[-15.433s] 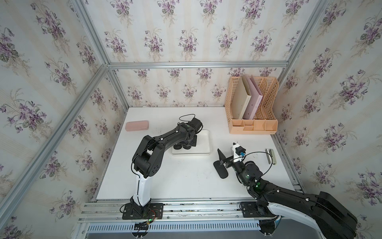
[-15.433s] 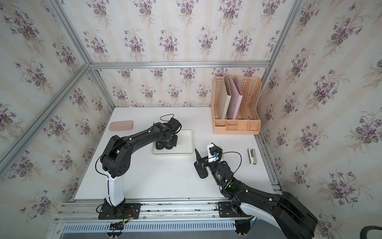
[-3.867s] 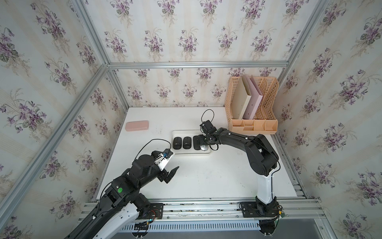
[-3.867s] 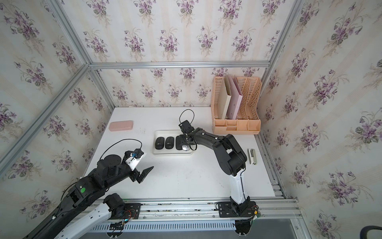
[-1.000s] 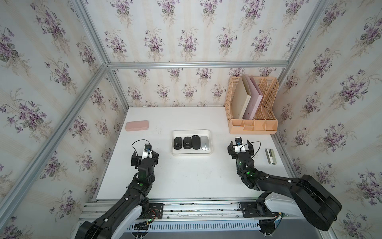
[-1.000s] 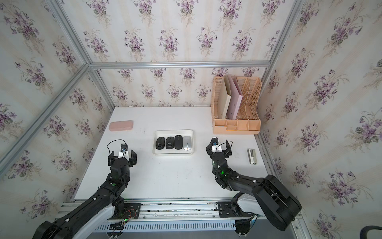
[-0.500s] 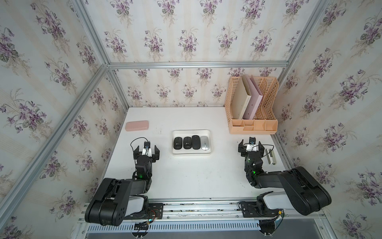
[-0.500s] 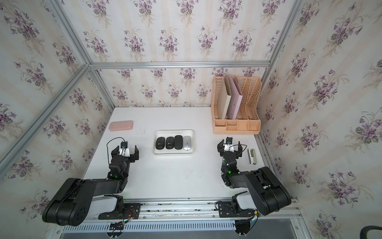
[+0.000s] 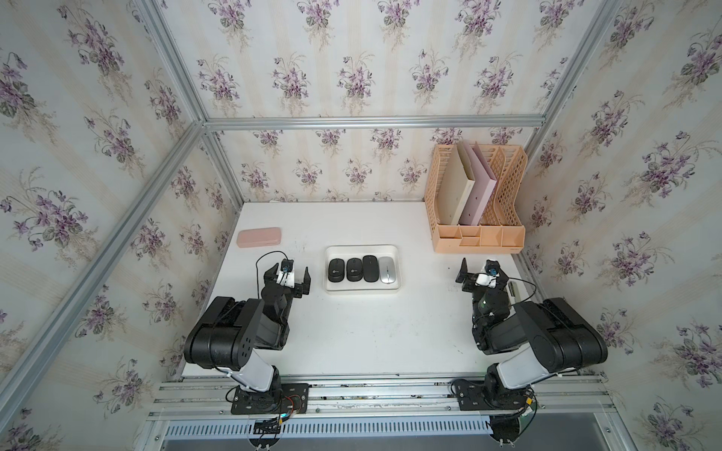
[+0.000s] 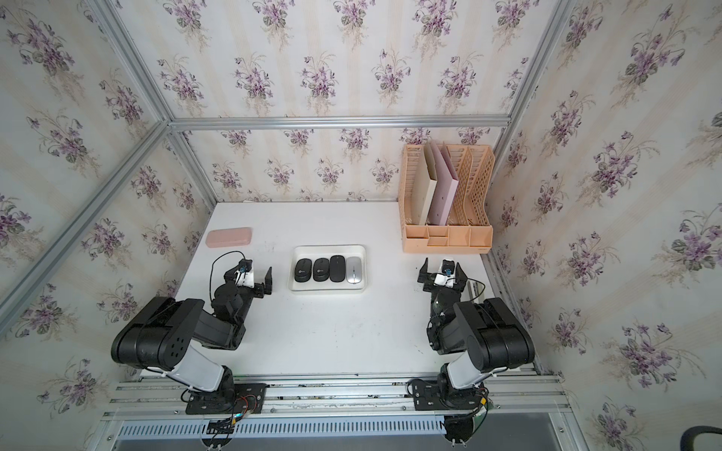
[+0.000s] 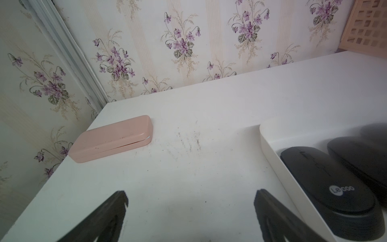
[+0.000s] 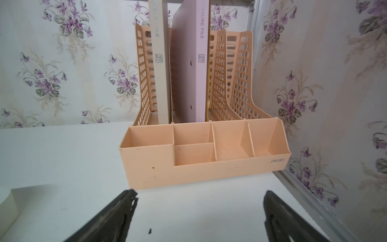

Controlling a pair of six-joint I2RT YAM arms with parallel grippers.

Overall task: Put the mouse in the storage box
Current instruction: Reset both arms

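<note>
The storage box [image 9: 363, 250] is a shallow white tray at the middle of the table, seen in both top views. Three black mice and a silver mouse [image 9: 387, 269] lie side by side in it. My left gripper [image 9: 288, 275] hovers just left of the tray, open and empty. In the left wrist view its fingertips [image 11: 121, 196] frame bare table, with the tray wall [image 11: 278, 167] and a black mouse [image 11: 326, 188] beside them. My right gripper [image 9: 483, 271] is open and empty, right of the tray. In the right wrist view it [image 12: 200, 194] faces the rack.
A peach file rack [image 9: 478, 238] with two folders stands at the back right. A small pink case [image 9: 258, 237] lies at the back left. A small grey object [image 9: 515, 289] rests by the table's right edge. Both arms sit folded near the front rail.
Both arms have folded back toward their bases, and the grippers have settled at either side of the tray. The right jaws have stayed open. A black mouse has moved from the table into the tray.
</note>
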